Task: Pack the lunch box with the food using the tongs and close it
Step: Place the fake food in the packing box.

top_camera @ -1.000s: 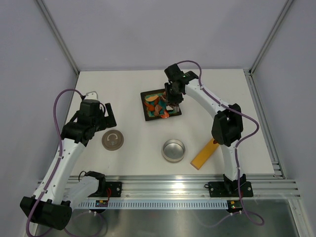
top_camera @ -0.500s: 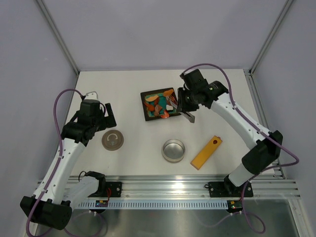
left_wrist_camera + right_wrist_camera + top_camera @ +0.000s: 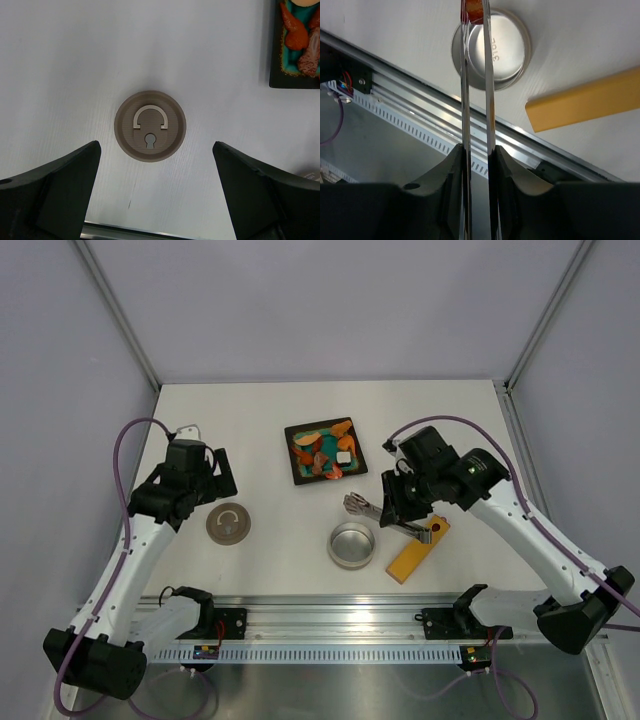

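The silver tongs (image 3: 368,508) are squeezed between the fingers of my right gripper (image 3: 397,508), which is shut on them. Their tips hang over the far rim of the round silver lunch box (image 3: 352,545). In the right wrist view the tongs (image 3: 488,90) pinch a red-brown piece of food (image 3: 472,11) above the lunch box (image 3: 505,50), which holds nothing. More food (image 3: 322,450) lies on the black plate (image 3: 300,475), a white cube among it. My left gripper (image 3: 207,483) stands open above the grey-brown lid (image 3: 228,525), which lies flat between its spread fingers in the left wrist view (image 3: 150,125).
A long yellow-orange bar (image 3: 418,550) lies right of the lunch box, just under my right wrist. The metal rail (image 3: 340,618) runs along the near table edge. A corner of the plate (image 3: 295,75) shows at the upper right of the left wrist view.
My right arm has swung from the black plate toward the near side, carrying the tongs and the pinched piece over the lunch box. The left arm has hardly moved.
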You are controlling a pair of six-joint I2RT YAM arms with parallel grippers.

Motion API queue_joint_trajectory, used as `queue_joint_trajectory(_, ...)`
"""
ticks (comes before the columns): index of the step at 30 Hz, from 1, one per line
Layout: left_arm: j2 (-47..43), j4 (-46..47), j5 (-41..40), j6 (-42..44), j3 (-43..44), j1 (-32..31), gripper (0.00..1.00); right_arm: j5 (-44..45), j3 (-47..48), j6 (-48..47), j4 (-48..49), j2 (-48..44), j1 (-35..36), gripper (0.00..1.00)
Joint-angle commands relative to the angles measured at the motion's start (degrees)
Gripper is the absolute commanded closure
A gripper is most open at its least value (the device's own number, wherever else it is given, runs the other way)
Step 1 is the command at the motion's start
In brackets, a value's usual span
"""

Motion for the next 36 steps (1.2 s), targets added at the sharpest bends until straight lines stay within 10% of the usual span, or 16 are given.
queue_joint_trajectory(1,0.37,2.06,-1.2,-0.92,1.89,0.03,0.01,-5.49,-2.23,-1.66,-3.63,-2.51,0.91,0.69)
queue_joint_trajectory(14,-0.24,1.01,-2.62,-0.57,2.69,0.12,0.01,-7.16,-6.1,-2.01,-3.37,-1.99,1.88,0.64)
queue_joint_trajectory(23,-0.77,0.92,-2.7,-0.57,1.72,0.12,0.01,-6.64,-5.76,-2.62,-2.67,1.0,3.02,0.42)
queue_joint_trajectory(36,0.63,1.62,-1.91,-0.31,2.07,0.12,0.01,0.03,3.82,-1.49,-1.53,1.7,2.94,0.78)
